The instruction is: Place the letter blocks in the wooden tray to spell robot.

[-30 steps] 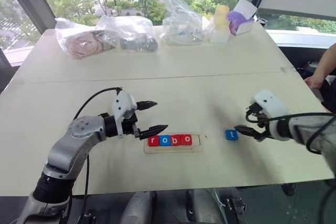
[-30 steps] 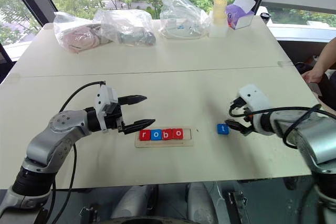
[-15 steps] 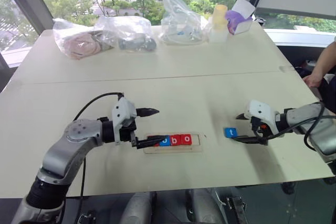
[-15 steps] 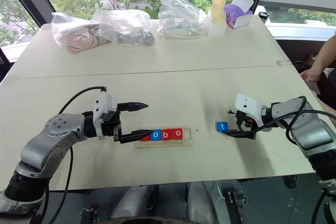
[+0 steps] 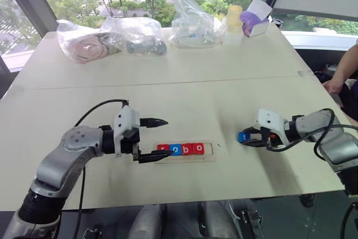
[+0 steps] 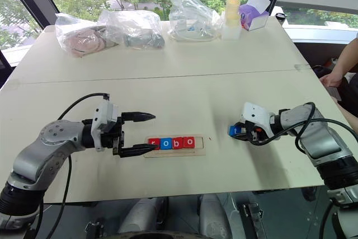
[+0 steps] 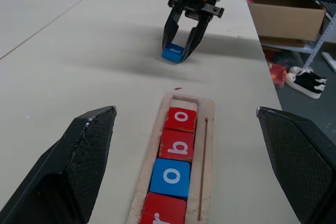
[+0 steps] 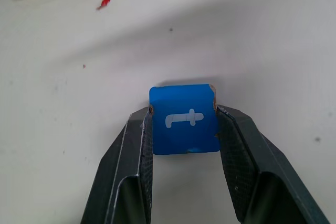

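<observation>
I see the right tool (image 8: 184, 129) pinching the blue t block (image 8: 185, 119) on the surface (image 5: 184, 99), well right of the wooden tray (image 5: 211, 150). The tray holds r, o, b, o; the left tool (image 5: 156, 139) is spread at its left end.

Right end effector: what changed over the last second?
The right end effector came in on the blue t block, swung its fingers toward it and closed on its two sides; the block is still on the table. The left end effector eased back toward the tray's left end, still open. The four blocks in the tray, r o b o, stayed put.
</observation>
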Controlling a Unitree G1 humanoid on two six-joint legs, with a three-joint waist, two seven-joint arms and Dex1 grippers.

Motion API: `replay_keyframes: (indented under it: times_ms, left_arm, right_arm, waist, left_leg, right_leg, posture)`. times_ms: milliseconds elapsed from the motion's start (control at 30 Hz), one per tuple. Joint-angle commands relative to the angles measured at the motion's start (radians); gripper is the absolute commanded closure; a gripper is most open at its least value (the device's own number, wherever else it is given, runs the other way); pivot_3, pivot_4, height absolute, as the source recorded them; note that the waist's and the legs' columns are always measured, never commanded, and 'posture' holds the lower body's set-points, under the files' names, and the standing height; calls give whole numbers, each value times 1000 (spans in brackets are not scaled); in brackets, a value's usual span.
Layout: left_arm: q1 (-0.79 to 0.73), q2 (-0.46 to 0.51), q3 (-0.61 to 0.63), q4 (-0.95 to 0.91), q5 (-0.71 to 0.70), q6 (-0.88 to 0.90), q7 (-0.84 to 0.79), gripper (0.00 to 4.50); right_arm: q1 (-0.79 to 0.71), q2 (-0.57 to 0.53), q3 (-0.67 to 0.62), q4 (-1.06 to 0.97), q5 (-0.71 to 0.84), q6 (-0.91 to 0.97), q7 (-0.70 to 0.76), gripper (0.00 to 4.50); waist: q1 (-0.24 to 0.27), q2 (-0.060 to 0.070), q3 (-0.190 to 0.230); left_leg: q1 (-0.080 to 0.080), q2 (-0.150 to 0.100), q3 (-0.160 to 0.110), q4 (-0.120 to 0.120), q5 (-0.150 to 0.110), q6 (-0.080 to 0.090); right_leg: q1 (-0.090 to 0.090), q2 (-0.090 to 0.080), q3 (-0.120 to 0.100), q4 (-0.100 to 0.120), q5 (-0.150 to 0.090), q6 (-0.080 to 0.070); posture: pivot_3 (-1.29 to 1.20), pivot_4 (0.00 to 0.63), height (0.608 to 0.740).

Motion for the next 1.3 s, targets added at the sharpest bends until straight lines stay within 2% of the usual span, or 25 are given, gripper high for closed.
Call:
replay_keyframes:
  times_ms: [33,233,467,1300]
  left_arm:
    - [-3,10,21,-15,-12,-17,-8,0]
    - [-11,3,17,-12,-7,-17,-4,0]
    - [-2,3,20,-21,-1,-19,12,0]
    - [32,1,23,-49,-4,-21,63,0]
  right_arm:
    - [-13,0,-31,-124,41,41,20,3081]
    - [-58,50,15,-247,62,149,19,3081]
    - [-106,92,100,-255,27,220,12,3081]
    - [-145,160,204,-236,-28,230,21,3081]
  waist:
    - [0,0,0]
    - [0,0,0]
    - [3,0,0]
    - [1,0,0]
  left_leg:
    - [0,0,0,0,0,0]
    - [0,0,0,0,0,0]
    - [-1,0,0,0,0,0]
    - [0,0,0,0,0,0]
  right_leg:
    - [0,0,0,0,0,0]
    - [0,-1,0,0,0,0]
    - [0,-1,0,0,0,1]
    - [0,-1,0,0,1,1]
  posture:
    - [0,150,740]
    - [0,150,740]
    - [0,150,740]
    - [0,150,740]
